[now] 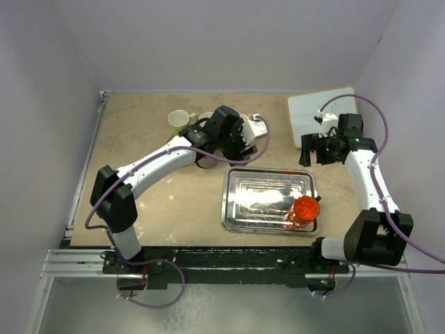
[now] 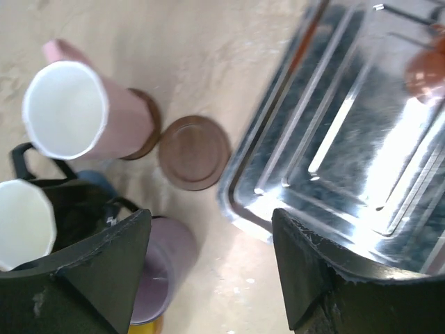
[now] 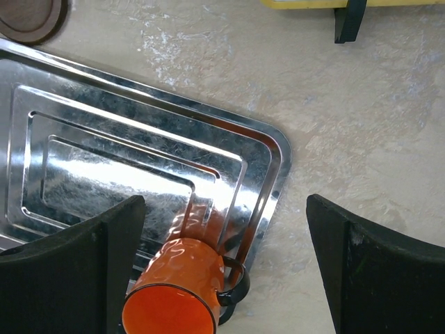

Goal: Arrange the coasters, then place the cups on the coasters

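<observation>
With the left claw (image 2: 208,223) released beside the purple cup (image 2: 170,257) at lower left, the wide-open right claw (image 3: 224,209) should drop squarely over the orange cup (image 3: 177,278), bottom centre on the tray (image 3: 104,139), bound for the bare coaster (image 2: 195,152).

light: bright, even, overhead | glare: white streaks on steel tray (image 2: 327,146) | shadows: soft, faint on worktop (image 1: 181,202) | focus: left gripper (image 2: 208,219) sharp up close, scene behind it blurred

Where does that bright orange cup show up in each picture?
Top view: orange cup in the near right corner of the steel tray.
Left wrist: blurred orange shape, upper right edge, probably it.
Right wrist: bottom centre, on the tray.
Shared landmark: the steel tray.
</observation>
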Motion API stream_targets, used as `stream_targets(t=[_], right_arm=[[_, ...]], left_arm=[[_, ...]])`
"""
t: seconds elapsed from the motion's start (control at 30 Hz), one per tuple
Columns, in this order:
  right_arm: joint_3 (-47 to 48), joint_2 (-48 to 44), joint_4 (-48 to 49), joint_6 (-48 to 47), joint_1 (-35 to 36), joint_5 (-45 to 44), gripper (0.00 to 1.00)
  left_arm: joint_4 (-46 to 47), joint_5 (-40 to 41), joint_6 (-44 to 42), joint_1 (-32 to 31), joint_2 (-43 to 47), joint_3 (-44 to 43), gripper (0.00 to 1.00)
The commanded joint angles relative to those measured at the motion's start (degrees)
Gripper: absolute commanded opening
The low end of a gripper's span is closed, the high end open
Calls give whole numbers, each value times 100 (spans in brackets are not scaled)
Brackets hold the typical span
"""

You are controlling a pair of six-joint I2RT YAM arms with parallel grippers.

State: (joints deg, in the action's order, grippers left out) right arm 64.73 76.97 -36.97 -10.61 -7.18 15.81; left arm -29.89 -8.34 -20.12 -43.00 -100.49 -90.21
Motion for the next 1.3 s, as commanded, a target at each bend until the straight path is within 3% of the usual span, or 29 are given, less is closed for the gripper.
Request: stream_targets(t=[0.0,0.27,0.43,0.53,0.73,1.0,1.27], right_arm=[[111,-271,45,287,-57,-86,100],[46,-810,-611,-594,-100,113,100],[184,-1050,-2271,-1983,-102,186,96],[-213,-1415,-2644,-2512,-104,-143,95],[-926,-1730,-2595,-2770,-100,-676,93],[-1286,-1290,-2305,-2749,-99,-1022,81],[-1274,-692,-2027,-2742,-58,-796,71]], left_arm=[[6,-33,440,-502,4,-437,68],[176,212,752,-885,-62,-442,69],[257,628,658,-881,-14,-303,69],[258,765,588,-885,-2,-270,69],[264,926,410,-885,45,-124,69],[413,1043,434,-883,16,42,69],[479,1341,309,-867,-3,71,69]])
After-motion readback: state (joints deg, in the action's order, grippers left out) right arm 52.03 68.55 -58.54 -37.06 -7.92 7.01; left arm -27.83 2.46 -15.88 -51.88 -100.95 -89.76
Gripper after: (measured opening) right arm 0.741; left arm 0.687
